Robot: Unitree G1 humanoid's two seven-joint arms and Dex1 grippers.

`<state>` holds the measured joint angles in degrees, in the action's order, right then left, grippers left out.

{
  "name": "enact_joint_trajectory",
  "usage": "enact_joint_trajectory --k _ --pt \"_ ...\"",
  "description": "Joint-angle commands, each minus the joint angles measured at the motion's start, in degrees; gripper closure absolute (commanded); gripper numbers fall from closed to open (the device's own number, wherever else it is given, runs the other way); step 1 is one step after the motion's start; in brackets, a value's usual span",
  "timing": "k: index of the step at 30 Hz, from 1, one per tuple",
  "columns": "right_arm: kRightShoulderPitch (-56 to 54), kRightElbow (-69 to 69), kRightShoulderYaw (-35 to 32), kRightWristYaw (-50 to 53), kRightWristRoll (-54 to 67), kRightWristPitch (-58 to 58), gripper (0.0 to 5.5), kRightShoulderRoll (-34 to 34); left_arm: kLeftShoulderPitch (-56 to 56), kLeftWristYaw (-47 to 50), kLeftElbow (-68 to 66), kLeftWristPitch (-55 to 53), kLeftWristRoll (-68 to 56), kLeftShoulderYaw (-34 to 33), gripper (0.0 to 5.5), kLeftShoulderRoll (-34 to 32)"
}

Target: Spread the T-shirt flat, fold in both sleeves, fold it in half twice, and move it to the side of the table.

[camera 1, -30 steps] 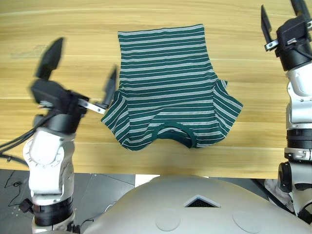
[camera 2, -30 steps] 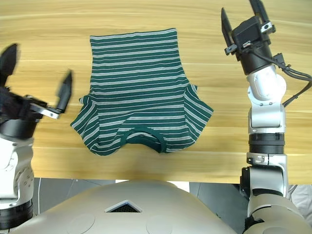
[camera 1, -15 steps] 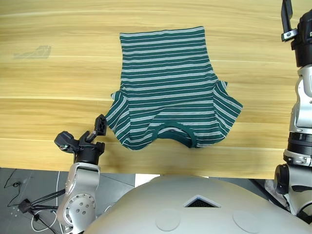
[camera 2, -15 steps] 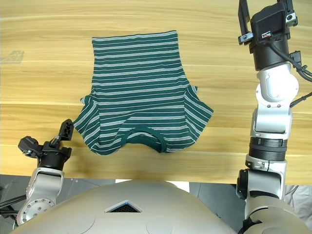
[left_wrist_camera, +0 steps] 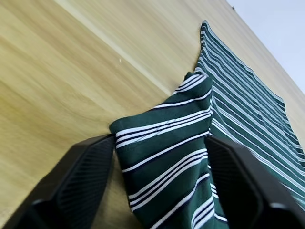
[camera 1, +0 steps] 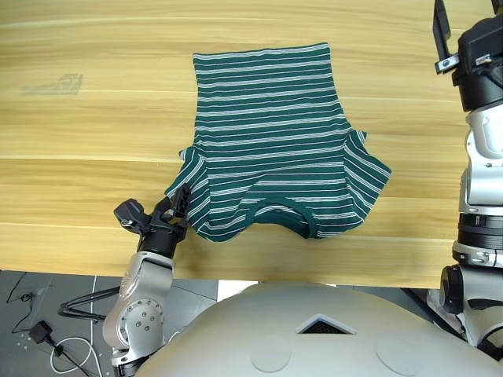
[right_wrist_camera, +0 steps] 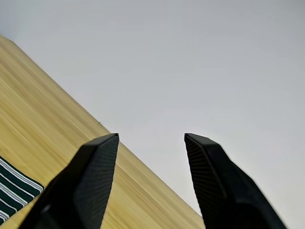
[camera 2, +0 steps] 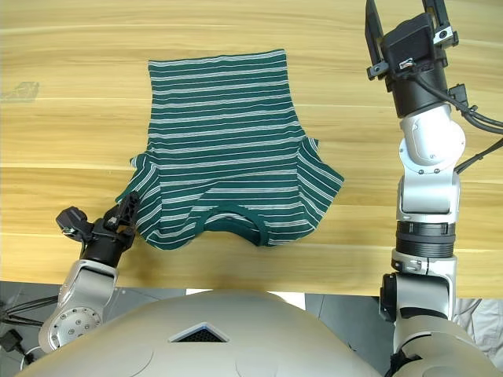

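Observation:
A dark green T-shirt (camera 1: 271, 141) with white stripes lies on the wooden table (camera 1: 94, 118), collar toward me and hem at the far side. Both sleeves are bunched in against the body. My left gripper (camera 1: 155, 207) sits low at the table's near edge, open, and the corner of the left sleeve (left_wrist_camera: 167, 138) lies between its fingers. My right gripper (camera 2: 399, 12) is open and raised over the far right of the table, well away from the shirt's right sleeve (camera 2: 321, 177). Nothing is between its fingers (right_wrist_camera: 95, 176).
Bare wood surrounds the shirt on the left, right and far side. The table's near edge (camera 1: 78, 267) runs just behind my left gripper, with dark floor and cables (camera 1: 47, 330) below it.
My left arm dropped from above the table to its near edge, then moved right until its open fingers reached the left sleeve's corner. My right gripper shifted a little at the far right.

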<state>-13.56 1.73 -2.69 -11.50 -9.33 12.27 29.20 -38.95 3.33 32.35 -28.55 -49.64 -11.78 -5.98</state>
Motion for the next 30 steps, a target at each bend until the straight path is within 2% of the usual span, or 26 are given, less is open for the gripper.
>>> enact_joint_trajectory --k 1,17,25,30 --pt "-0.42 -1.22 0.03 -0.36 -0.48 0.7 2.93 -0.08 0.16 1.38 -4.03 -1.46 1.59 -0.19 2.62 1.14" --pt "0.47 -4.36 1.53 -0.17 -1.96 2.19 2.93 -0.41 1.21 0.71 -5.21 1.45 8.3 -0.07 5.41 2.93" --pt "0.57 -5.4 2.36 -0.09 -2.45 2.6 2.93 -0.83 1.59 -0.25 -3.46 3.3 11.95 0.43 5.49 2.97" --pt "0.9 -5.85 2.42 0.08 -2.81 2.98 2.93 -0.97 0.94 -0.76 2.95 6.57 17.8 2.37 5.49 2.25"
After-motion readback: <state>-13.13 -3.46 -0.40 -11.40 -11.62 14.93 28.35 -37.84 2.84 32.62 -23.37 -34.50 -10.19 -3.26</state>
